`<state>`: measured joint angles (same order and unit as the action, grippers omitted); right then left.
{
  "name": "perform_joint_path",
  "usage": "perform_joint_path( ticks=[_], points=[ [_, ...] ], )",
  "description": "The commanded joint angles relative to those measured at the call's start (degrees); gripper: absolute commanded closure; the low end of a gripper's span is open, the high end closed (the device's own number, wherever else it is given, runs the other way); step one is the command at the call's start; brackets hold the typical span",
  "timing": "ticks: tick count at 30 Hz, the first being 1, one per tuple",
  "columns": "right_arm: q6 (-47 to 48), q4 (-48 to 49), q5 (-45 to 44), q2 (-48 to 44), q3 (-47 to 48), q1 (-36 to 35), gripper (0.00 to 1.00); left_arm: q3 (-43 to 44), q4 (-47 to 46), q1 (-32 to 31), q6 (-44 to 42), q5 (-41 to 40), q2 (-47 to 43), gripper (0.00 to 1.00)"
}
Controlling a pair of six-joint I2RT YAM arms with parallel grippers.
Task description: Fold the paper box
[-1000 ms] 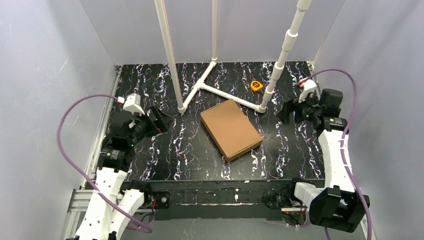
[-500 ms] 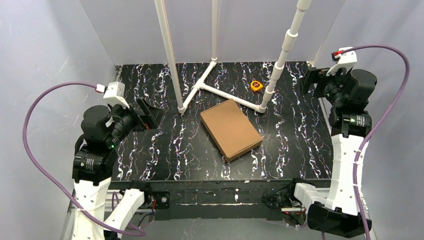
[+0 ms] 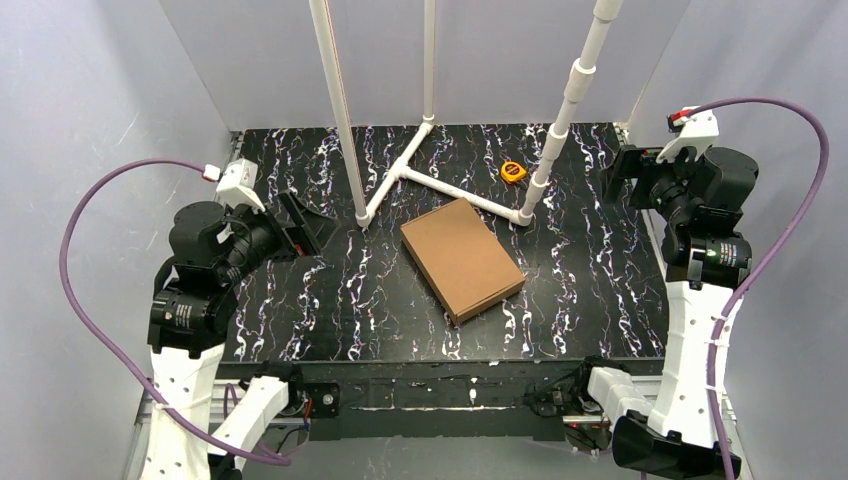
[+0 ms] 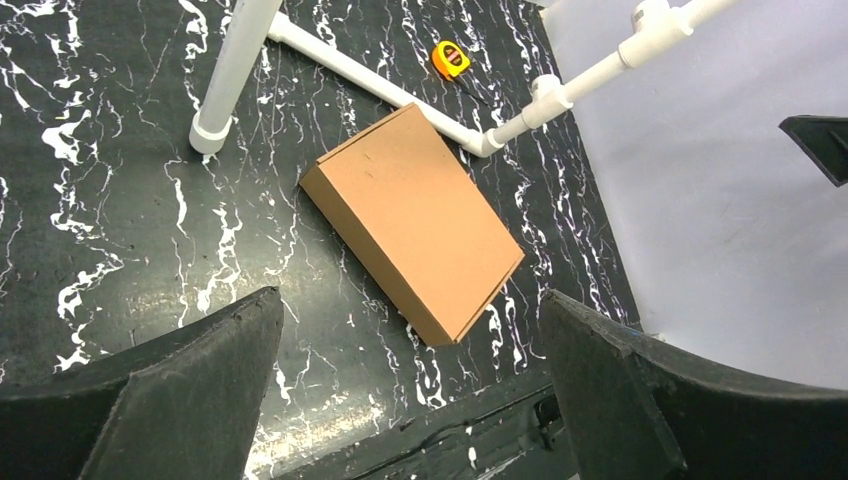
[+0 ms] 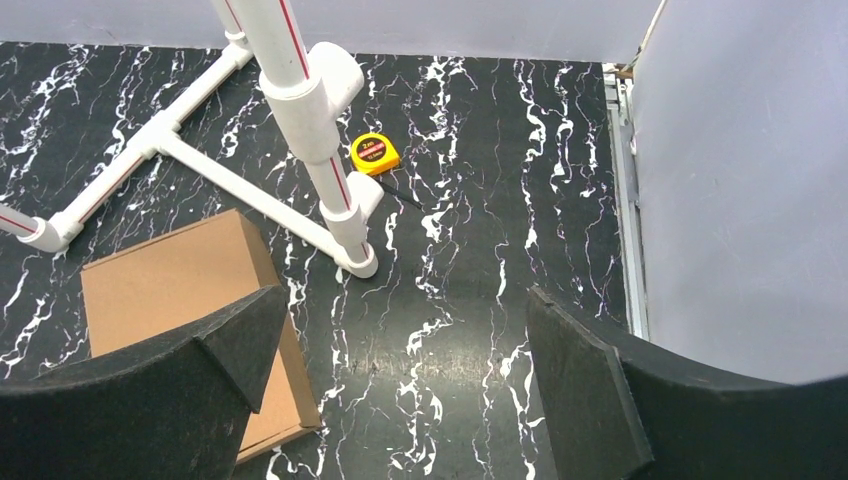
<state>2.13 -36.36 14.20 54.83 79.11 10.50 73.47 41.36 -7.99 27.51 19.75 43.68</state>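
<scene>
Black marbled table [image 3: 585,290] carries the closed paper box [image 3: 462,258], flat, well apart from either arm; left claw [image 3: 303,227] and right claw [image 3: 622,172], both wide open and empty, have pulled back outward; folding looks finished.

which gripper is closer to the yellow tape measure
Right. The right gripper hangs to the right of the tape measure; the left gripper is farther off, beyond the paper box.

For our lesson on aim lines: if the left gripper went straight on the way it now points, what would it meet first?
Probably the paper box: it lies centred between the left gripper's open fingers in the wrist view, with nothing before it; depth is unclear.
</scene>
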Motion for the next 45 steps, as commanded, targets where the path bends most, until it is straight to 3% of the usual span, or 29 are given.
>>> perform_joint_path(
  ticks=[1, 18, 45],
  points=[
    [-0.3, 0.2, 1.9, -0.6, 1.6, 0.9, 0.02, 2.6, 0.7, 0.3, 0.2, 2.3, -0.1, 0.02],
    [-4.8, 0.7, 9.4, 1.4, -0.2, 4.6, 0.02, -1.7, -0.8, -0.2, 2.5, 4.8, -1.5, 0.02],
    [-7.1, 2.9, 14.9, 1.1, -2.0, 10.3, 0.02, -0.2, 3.3, -1.6, -4.7, -1.1, -1.7, 0.02]
  ],
)
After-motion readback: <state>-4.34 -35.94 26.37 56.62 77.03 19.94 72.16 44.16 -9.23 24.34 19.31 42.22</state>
